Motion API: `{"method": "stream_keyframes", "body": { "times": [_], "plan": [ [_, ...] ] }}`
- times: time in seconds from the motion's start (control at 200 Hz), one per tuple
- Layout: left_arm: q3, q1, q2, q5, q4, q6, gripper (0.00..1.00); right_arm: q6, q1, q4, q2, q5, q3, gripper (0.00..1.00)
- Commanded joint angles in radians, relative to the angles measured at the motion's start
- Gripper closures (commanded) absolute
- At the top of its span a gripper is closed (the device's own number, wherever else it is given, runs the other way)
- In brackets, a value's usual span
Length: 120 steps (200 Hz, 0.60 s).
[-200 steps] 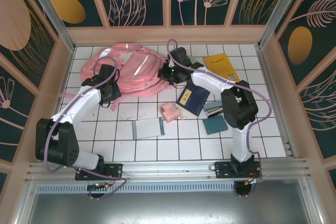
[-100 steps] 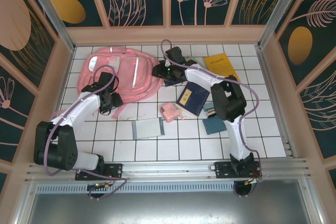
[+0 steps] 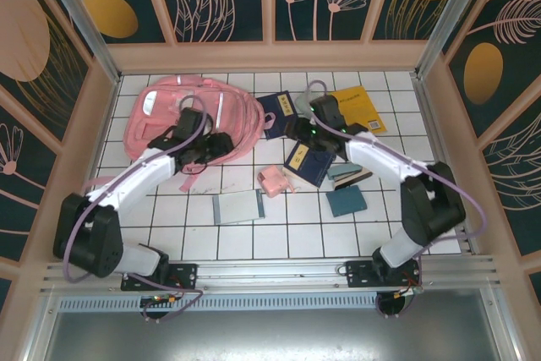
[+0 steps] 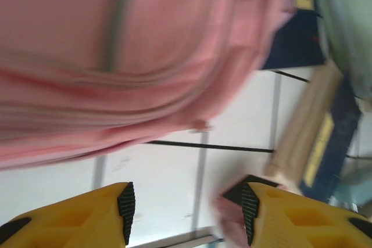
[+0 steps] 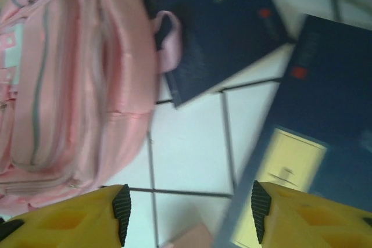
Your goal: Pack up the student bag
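Your left gripper and right gripper, both wide apart and empty, hover near the flat student bag, moving right toward the books after letting go of it.

left arm: elbow low, forearm angled forward and to the right
left gripper: yellow fingers apart, gap empty
right arm: forearm stretched forward and left
right gripper: fingers wide apart, gap empty
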<state>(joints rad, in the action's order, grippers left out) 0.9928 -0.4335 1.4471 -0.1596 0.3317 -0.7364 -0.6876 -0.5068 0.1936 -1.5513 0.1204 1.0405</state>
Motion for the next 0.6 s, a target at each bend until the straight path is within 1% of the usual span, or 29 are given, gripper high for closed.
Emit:
{"method": "stream_keyframes", "body": {
  "times": [0.0,0.155,0.29,0.38,0.485,0.595],
  "plan": [
    [0.099,-0.087,0.1,-0.045,-0.128,-0.012,0.48,-0.083,0.038,-0.056,0.063,-0.033,-0.142,0.43],
    [0.242,-0.17,0.259,-0.057,-0.123,0.02,0.48,-0.136,0.053,-0.077,0.094,-0.025,-0.24,0.43],
    [0.324,-0.209,0.382,-0.089,-0.131,0.04,0.49,-0.172,0.059,-0.127,0.087,0.0,-0.295,0.43],
    [0.377,-0.233,0.45,-0.102,-0.121,0.06,0.51,-0.195,0.065,-0.126,0.067,0.004,-0.315,0.45],
    [0.447,-0.258,0.533,-0.097,-0.079,0.094,0.52,-0.212,0.07,-0.081,0.059,-0.043,-0.321,0.45],
    [0.471,-0.265,0.591,-0.092,-0.069,0.11,0.52,-0.217,0.087,-0.041,0.061,-0.085,-0.33,0.45]
  ]
}}
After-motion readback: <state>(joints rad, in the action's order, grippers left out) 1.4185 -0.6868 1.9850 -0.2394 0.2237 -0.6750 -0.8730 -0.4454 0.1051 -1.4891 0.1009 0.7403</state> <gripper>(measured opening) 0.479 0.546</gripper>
